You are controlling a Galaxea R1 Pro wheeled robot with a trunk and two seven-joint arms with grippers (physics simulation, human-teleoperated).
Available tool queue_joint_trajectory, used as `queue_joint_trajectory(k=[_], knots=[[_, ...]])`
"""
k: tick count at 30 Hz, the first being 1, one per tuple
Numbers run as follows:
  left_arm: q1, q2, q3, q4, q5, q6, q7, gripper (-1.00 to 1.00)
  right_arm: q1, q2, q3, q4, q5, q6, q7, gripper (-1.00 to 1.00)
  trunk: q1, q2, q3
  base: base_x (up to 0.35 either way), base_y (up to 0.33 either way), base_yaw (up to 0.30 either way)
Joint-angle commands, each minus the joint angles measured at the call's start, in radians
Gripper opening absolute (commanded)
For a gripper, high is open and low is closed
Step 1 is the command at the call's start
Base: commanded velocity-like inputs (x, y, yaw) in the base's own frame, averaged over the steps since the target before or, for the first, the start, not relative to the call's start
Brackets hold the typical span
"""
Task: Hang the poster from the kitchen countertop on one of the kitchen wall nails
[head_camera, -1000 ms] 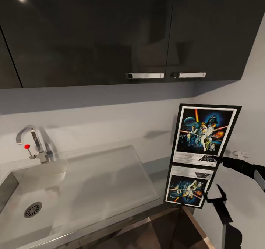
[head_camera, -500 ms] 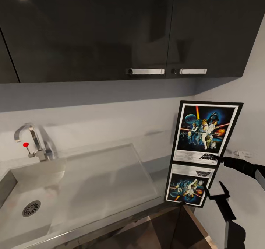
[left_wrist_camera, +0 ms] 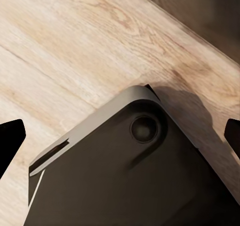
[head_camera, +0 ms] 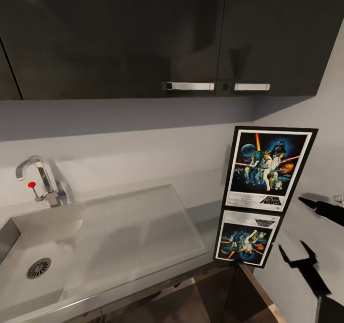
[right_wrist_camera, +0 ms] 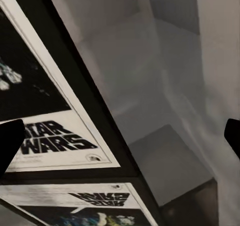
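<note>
The poster (head_camera: 267, 169) stands upright at the right end of the tabletop (head_camera: 143, 227), close to the corner where the back wall meets the side wall (head_camera: 325, 160). Its lower panel, a mirrored copy (head_camera: 246, 239) of the picture above, reaches down past the counter's front edge. Along the bottom of the upper panel's white inner border the words "STAR WARS" read clearly, both from the head camera and in the right wrist view (right_wrist_camera: 55, 136), where the lower panel's lettering appears upside down below the black dividing bar. Small credit lines sit beside the title but are too fine to read.

The right gripper (head_camera: 310, 202) is just beside the poster's lower right corner, a dark pointed tip apart from the frame with pale wall showing between them. In the right wrist view its 2 fingertips (right_wrist_camera: 10, 138) sit at opposite edges of the picture, so the jaws are spread wide and hold nothing.

The left gripper (left_wrist_camera: 120, 143) hangs over a wooden floor (left_wrist_camera: 75, 45) and the robot's dark base (left_wrist_camera: 125, 176), jaws likewise wide apart and empty.

Above, 2 dark cupboard doors carry chrome handles (head_camera: 188, 86). At the left are the sink (head_camera: 38, 251) and a tap (head_camera: 40, 179) with a red knob.
</note>
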Motion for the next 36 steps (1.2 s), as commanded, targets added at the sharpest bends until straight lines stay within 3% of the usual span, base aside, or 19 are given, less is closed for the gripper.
queue_joint_trajectory(k=[1,9,18,24,36], knots=[[0.0,-0.001,0.0,-0.002,0.011,-0.002,0.002,1.0,-0.001,0.001,0.0,0.0,-0.012,0.011,0.008,1.0,0.004,-0.008,-0.004,0.0,0.0,0.0],[0.0,-0.001,0.001,-0.002,0.011,-0.001,0.003,1.0,-0.002,0.031,0.001,-0.003,-0.016,-0.001,0.062,1.0,0.035,-0.064,-0.029,0.0,0.0,0.0],[0.0,-0.001,0.001,0.0,0.011,-0.001,0.004,1.0,-0.003,0.034,0.003,-0.004,-0.016,-0.01,0.078,1.0,0.069,-0.127,-0.058,0.0,0.0,0.0],[0.0,0.0,-0.001,0.008,0.004,-0.002,0.005,1.0,-0.002,0.031,0.004,-0.006,-0.016,-0.064,0.166,1.0,0.069,-0.127,-0.058,0.0,0.0,0.0],[0.0,-0.001,0.0,0.02,0.001,-0.005,0.009,1.0,-0.002,0.032,0.007,-0.007,-0.007,-0.073,0.176,1.0,0.069,-0.127,-0.058,0.0,0.0,0.0]])
